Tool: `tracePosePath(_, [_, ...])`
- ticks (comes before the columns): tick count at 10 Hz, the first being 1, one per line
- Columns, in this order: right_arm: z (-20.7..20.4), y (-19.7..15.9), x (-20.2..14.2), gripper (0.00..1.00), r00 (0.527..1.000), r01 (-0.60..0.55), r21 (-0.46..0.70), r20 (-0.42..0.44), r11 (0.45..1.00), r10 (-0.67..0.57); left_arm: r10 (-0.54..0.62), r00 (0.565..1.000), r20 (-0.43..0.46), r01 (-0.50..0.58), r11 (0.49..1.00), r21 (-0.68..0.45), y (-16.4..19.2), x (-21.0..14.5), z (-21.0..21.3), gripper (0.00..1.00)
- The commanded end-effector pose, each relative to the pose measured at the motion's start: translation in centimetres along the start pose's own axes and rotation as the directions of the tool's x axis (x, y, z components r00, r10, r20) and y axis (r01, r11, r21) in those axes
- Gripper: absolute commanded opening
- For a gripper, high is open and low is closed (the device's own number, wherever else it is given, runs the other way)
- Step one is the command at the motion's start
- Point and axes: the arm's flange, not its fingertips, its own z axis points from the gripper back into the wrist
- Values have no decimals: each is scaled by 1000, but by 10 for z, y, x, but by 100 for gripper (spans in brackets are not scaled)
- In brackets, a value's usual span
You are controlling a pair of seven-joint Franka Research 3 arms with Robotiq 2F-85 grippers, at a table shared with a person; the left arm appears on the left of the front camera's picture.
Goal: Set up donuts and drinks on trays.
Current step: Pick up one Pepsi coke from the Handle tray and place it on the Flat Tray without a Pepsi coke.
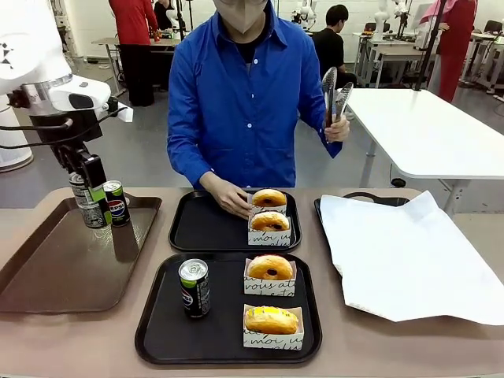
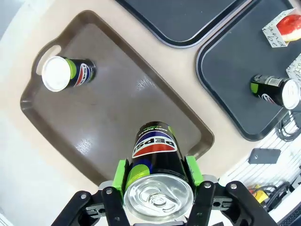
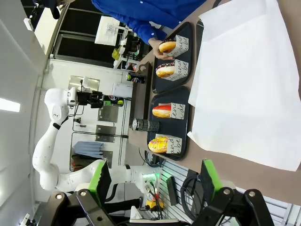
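Your left gripper (image 2: 157, 176) pinches an upright can (image 2: 156, 160) at mid-left of the front frame, above the brown tray (image 1: 47, 276). The far black tray (image 1: 201, 228) (no drink on it) lies to the right, nearer this arm. The right gripper (image 3: 153, 179) hangs spread, empty.

Robotics lab, open-plan, probably a data-collection room. Shown by white robot arm (image 1: 35, 59) mounted at beige table (image 1: 354, 346), more white tables (image 1: 429, 130) behind on grey floor (image 1: 142, 150), other people (image 1: 331, 39) standing at far workstations. Cables and small electronics (image 2: 265, 155) at table edge in left wrist view. Far clutter too blurred to identify. Staged café props: brown tray (image 1: 55, 276), white paper sheet (image 1: 409, 252).
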Motion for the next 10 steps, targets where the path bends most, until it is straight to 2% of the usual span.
tracePosePath(1, [0, -1, 0, 100, 1000, -14, 13, 4, 1000, 13, -12, 1000, 7, 12, 1000, 20, -1, 19, -4, 59])
tracePosePath(5, [0, -1, 0, 100, 1000, -14, 13, 4, 1000, 13, 14, 1000, 3, -14, 1000, 27, 7, 30, -9, 59])
tracePosePath(7, [0, -1, 0, 100, 1000, -14, 13, 4, 1000, 13, 42, 999, 10, -42, 998, 35, 11, 67, -10, 59])
tracePosePath(9, [0, -1, 0, 100, 1000, -14, 13, 4, 1000, 13, 50, 997, -54, -47, 997, 54, 5, 134, -31, 59])
tracePosePath(10, [0, -1, 0, 100, 1000, -14, 13, 4, 1000, 13, 55, 996, -73, -53, 998, 29, 4, 161, -44, 59])
